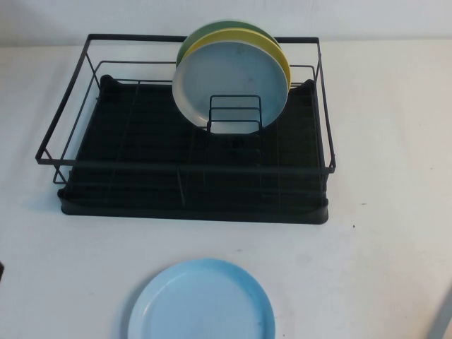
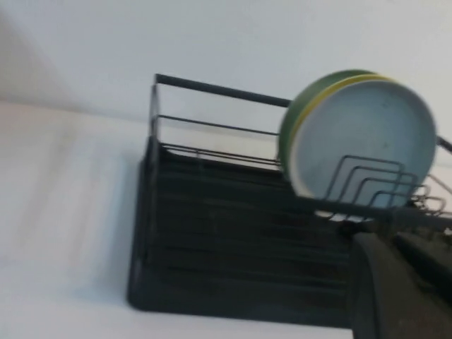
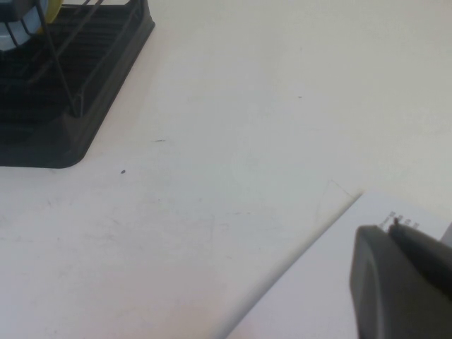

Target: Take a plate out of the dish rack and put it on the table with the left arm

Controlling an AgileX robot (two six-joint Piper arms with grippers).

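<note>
1. Three plates stand upright in the small wire plate holder of the dish rack: a pale grey-white plate in front, a yellow plate behind it and a green plate at the back.
2. One light sky-blue plate lies flat on the table, in front of the rack's near edge and apart from it, its near rim cut off by the high view's lower border.
3. Only a dark part of the left gripper shows, in the corner of the left wrist view; it is off the rack, and the rack's front edge with the standing plates lies ahead of it. Its jaws are together.
4. The sky-blue plate is not between those jaws, and it does not appear in the left wrist view.
5. The right gripper likewise shows only as a dark part, over the bare table beside a white sheet. A corner of the rack lies well ahead of it and off to one side. Its jaws are together.
</note>
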